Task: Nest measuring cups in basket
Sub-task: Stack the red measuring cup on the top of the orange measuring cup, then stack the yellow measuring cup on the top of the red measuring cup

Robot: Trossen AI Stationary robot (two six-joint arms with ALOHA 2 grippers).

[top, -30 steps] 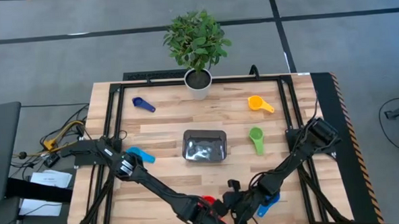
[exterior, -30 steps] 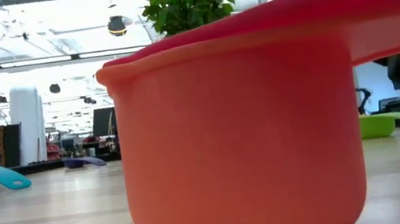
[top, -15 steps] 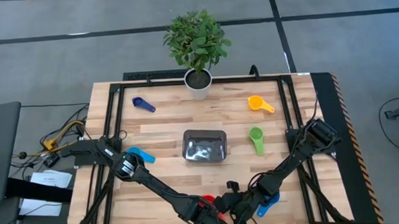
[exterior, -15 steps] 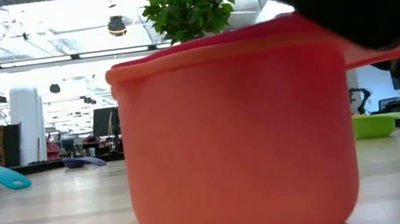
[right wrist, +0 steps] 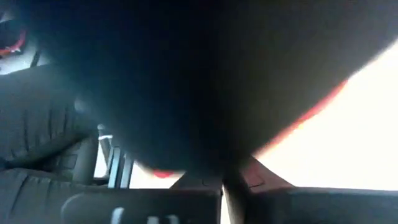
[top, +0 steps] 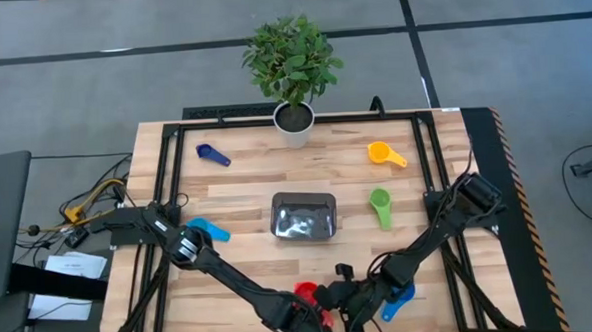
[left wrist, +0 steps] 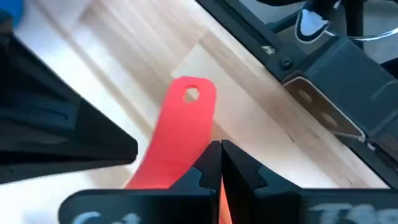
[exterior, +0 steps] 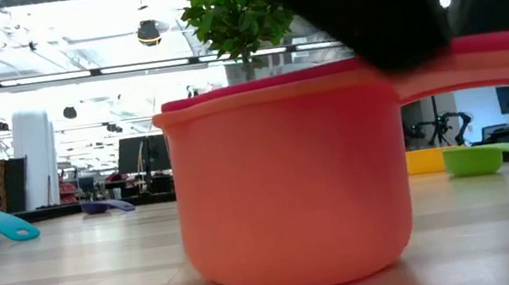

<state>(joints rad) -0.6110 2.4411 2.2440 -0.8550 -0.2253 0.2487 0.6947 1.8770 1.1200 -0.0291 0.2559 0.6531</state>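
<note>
While both grippers crowded the table's near edge, the left gripper [left wrist: 220, 163], fingers pinched shut on the red cup's [top: 306, 290] handle, held it well short of the basket [top: 303, 216], straight ahead toward the table's centre

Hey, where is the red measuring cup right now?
In the high view the red measuring cup sits at the table's near edge, centre, between the left gripper and right gripper, in front of the basket.
</note>
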